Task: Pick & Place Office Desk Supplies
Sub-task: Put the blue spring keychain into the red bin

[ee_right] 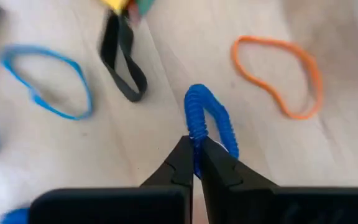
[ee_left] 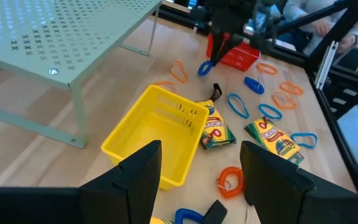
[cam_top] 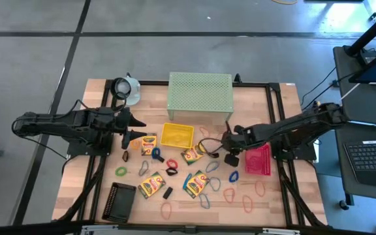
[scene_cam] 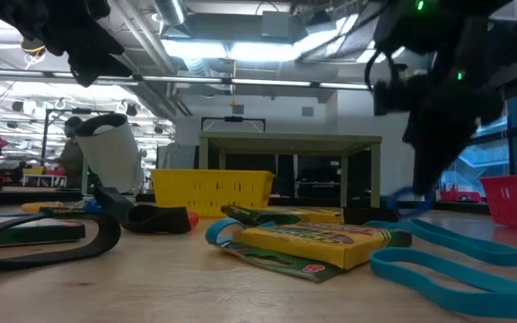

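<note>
My right gripper [ee_right: 196, 163] is shut on a blue coiled loop [ee_right: 205, 115] right of the table's middle, between the yellow mesh tray [cam_top: 177, 135] and the pink tray [cam_top: 258, 159]. The left wrist view shows that gripper [ee_left: 219, 50] with the loop [ee_left: 205, 67] hanging under it. Left of the yellow tray, my left gripper [ee_left: 201, 180] hovers open and empty above the table. Crayon boxes [cam_top: 150, 185] [cam_top: 196, 183] [cam_top: 191, 155] and loose loops in blue, orange and black lie flat on the wood. My right gripper pinches one side of the blue coiled loop [ee_right: 196, 138] between its two fingertips [ee_right: 180, 158]. The fingers come steeply from above. The loop hangs below them, low over the table, its free bend [ee_right: 199, 93] pointing away from the fingers.
The pale green mesh shelf [cam_top: 200, 91] stands at the far middle, and a black tray [cam_top: 119, 201] lies near the front left. An orange loop [ee_right: 278, 74] and a black loop [ee_right: 122, 59] lie under the right gripper. A white round object [cam_top: 128, 88] sits at the far left.
</note>
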